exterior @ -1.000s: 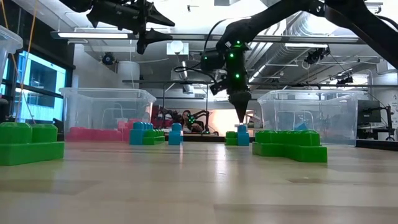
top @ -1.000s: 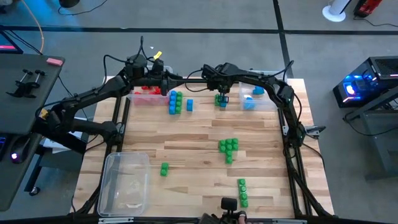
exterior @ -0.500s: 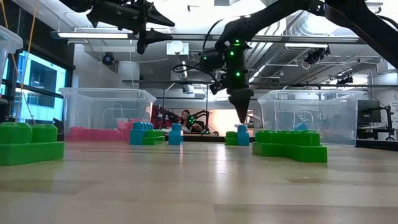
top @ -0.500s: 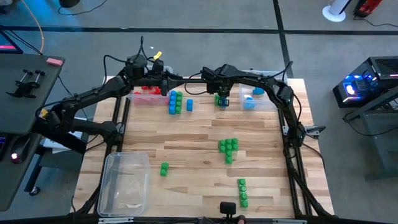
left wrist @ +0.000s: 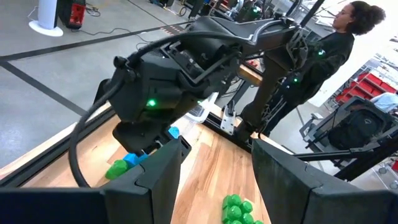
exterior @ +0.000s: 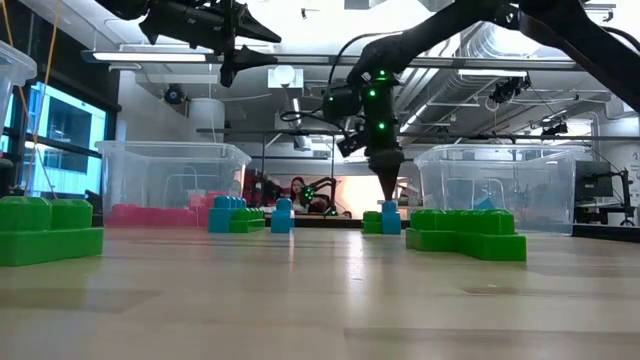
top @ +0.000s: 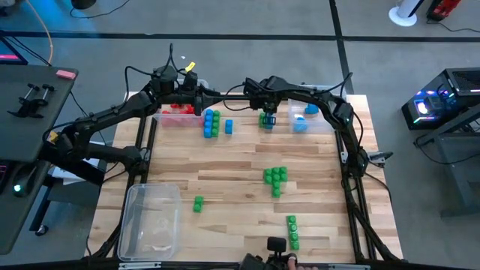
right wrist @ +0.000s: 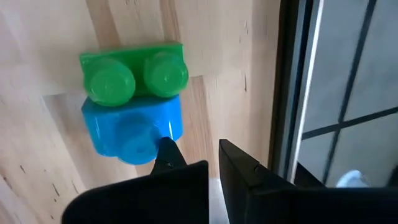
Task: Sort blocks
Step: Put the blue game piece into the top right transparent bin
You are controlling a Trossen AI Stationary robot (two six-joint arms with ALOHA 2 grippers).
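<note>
Small blocks lie on the wooden table [top: 240, 165]. My right gripper [top: 268, 114] points down, shut, right over a blue block [right wrist: 134, 130] joined to a green two-stud block [right wrist: 134, 74] at the far middle; its tip [exterior: 388, 190] stands just above them [exterior: 385, 216]. My left gripper [top: 199, 101] is open and empty, high above the far left, beside a clear bin of red blocks [top: 176, 112]. A blue-and-green cluster [top: 211, 124] and a single blue block [top: 229, 126] lie between the two grippers. My right gripper comes at the blue block [right wrist: 165, 134] from above, fingers pointing down at its edge. I cannot tell whether the fingertips touch it. The block rests on the table with the green one beside it.
A clear bin holding blue blocks [top: 304, 120] stands at the far right, and an empty clear bin [top: 150, 221] at the near left. Green blocks lie mid-table [top: 275, 178], near left [top: 198, 203] and at the near edge [top: 292, 231]. A person [left wrist: 336, 43] stands beyond the table.
</note>
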